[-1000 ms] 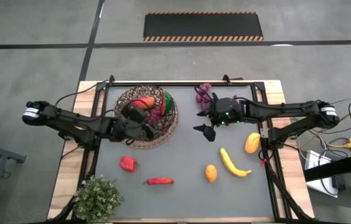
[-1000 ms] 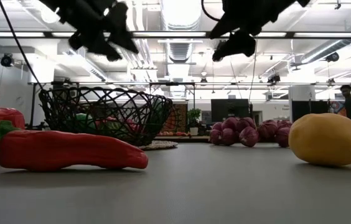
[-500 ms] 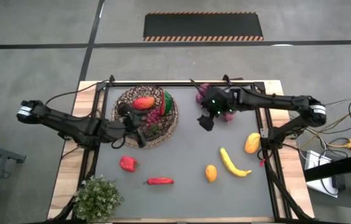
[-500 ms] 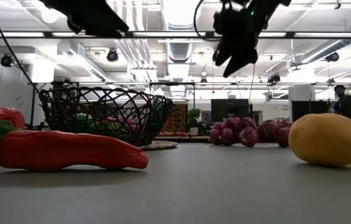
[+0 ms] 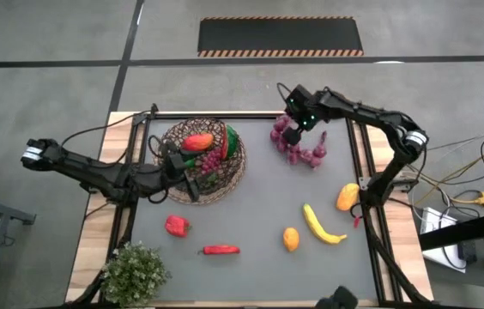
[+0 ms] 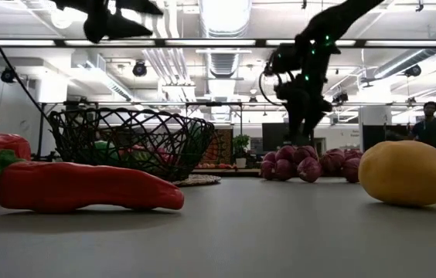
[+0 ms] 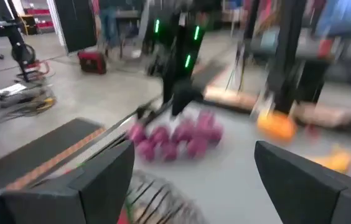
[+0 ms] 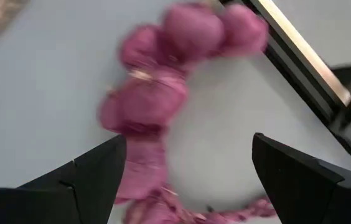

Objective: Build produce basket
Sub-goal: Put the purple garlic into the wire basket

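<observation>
String of red onions, upper right of high view; my right gripper [image 5: 289, 136] hangs over it, jaws apart. Left gripper [image 5: 186, 184], spread, at basket [image 5: 238, 167]. Risk: I pinch one loose onion, string slips

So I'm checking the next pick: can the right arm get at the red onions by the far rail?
Probably yes. The right gripper hangs above the string of red onions with jaws open, and nothing lies between them; only the table's far rail runs close behind.
</observation>
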